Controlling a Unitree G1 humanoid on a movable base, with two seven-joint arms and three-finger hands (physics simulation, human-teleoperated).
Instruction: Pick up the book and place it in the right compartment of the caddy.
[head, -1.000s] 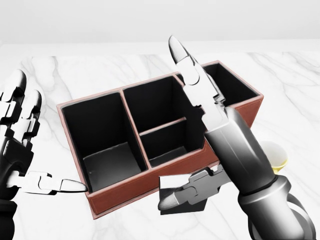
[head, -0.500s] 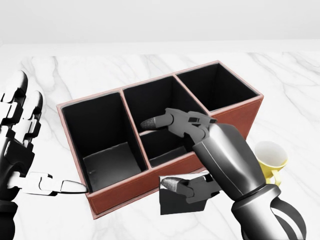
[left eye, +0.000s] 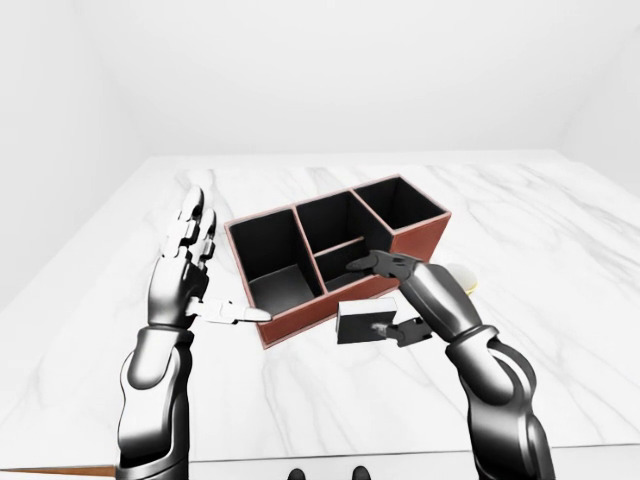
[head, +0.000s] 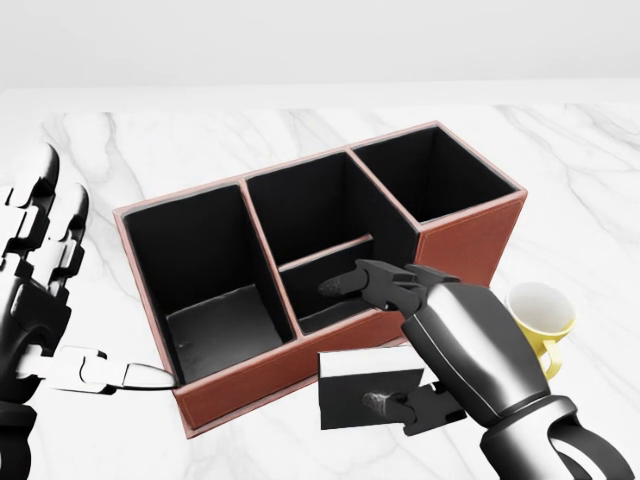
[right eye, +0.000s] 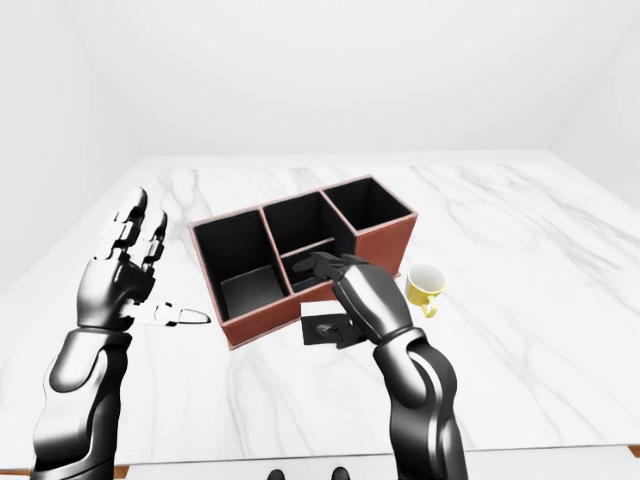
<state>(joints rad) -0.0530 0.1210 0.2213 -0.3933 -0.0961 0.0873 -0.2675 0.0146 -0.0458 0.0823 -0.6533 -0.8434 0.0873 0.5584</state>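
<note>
The caddy (head: 262, 378) is a red-brown box with black insides, lying slantwise on the marble table in the middle of the head view. Its right compartment (head: 436, 176) is at the upper right and holds nothing I can see. The book (head: 350, 392) is dark with a white top edge and sits right against the caddy's lower wall. My right hand (head: 356, 345) is open around the book: its fingers (head: 372, 280) curl over the caddy's wall above it, and its thumb is in the air in front of the book's face. My left hand (head: 90, 300) is open at the left, with its thumb tip near the caddy's lower left corner.
A yellow mug (head: 541, 314) stands on the table just right of my right forearm, by the caddy's right end. The white marble table (left eye: 560, 300) spreads wide on all sides. Its lower edge shows in the left-eye view.
My right hand has come down from pointing upward. Its fingers now curl over the caddy's wall and its thumb is in the air in front of the book. The left hand and the caddy have barely moved.
</note>
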